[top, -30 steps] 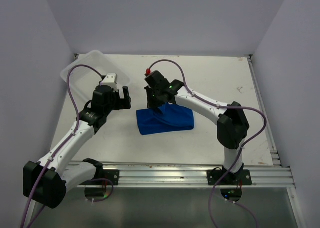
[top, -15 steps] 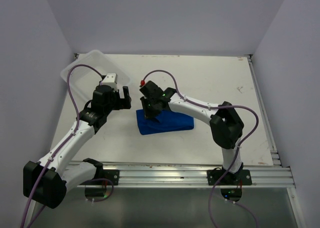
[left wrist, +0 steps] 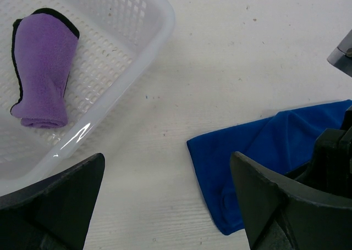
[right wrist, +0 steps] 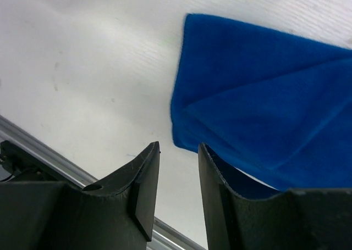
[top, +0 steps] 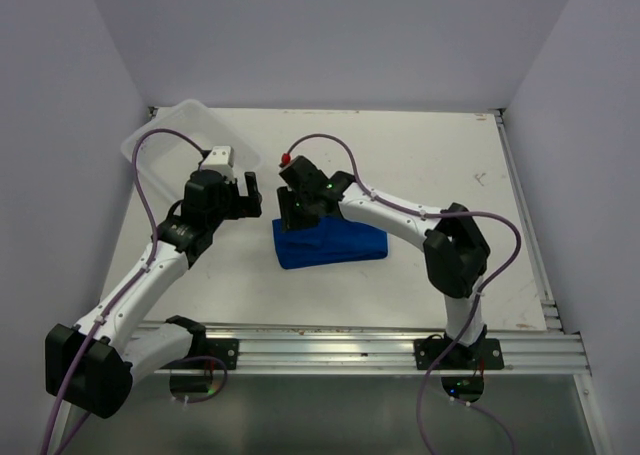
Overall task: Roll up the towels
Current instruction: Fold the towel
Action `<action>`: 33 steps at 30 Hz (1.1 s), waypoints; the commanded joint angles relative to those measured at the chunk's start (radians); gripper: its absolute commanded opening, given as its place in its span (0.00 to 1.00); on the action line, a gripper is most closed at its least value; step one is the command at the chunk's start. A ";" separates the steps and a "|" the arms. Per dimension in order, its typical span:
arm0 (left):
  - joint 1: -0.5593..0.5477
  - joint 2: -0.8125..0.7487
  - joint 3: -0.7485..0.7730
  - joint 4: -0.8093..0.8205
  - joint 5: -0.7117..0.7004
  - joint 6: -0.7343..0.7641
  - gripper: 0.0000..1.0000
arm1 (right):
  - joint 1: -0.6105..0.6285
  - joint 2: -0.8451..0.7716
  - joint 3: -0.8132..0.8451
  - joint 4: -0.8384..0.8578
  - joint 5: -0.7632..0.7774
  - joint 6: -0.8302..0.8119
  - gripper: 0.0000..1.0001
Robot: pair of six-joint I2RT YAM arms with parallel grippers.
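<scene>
Towels, two: a purple towel (left wrist: 43, 68) and a blue towel (top: 340, 243), the blue a deep royal shade. Purple towel bundled into a short fat roll, by the look of it, lying inside the white plastic basket (left wrist: 159, 35) at the far left corner of the table (top: 430, 155). Blue towel out on the bare table, about the middle, folded over on itself into a loose layered strip running left to right, with a diagonal crease across the top layer in the right wrist view; not yet rolled.

Left gripper (top: 243, 195) hanging just left of the blue towel, between it and the basket, jaws spread wide and gripping nothing. Right gripper (top: 290, 218) low over the left end of the blue towel, jaws parted only narrowly; bare table visible through the gap in the wrist view, so nothing pinched, with one finger (right wrist: 231, 206) over the towel's edge.

Looks soft, thin and very light: likely to drape, slump and spring out of a fold rather than keep a shape. Probably drags a little on the table instead of sliding freely. No risk of breakage. Best taken with a shallow pinch at the free left edge, catching all layers together, then turned over toward the right; worth pinning the right end with the other gripper so as not to drag the whole strip along.
</scene>
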 commanded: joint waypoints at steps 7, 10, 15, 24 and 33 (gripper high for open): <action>0.005 -0.019 -0.005 0.026 0.004 0.023 1.00 | -0.099 -0.193 -0.282 0.039 0.094 0.121 0.41; 0.005 -0.013 -0.005 0.026 0.009 0.021 0.99 | -0.106 -0.189 -0.307 0.042 0.101 0.127 0.43; 0.005 -0.008 -0.005 0.026 0.015 0.021 0.99 | -0.117 -0.164 -0.319 0.059 0.091 0.132 0.44; 0.005 0.002 -0.003 0.028 0.022 0.021 0.99 | -0.123 -0.101 -0.285 0.082 0.064 0.132 0.44; 0.005 -0.001 -0.005 0.028 0.029 0.021 1.00 | -0.123 -0.083 -0.273 0.088 0.058 0.133 0.34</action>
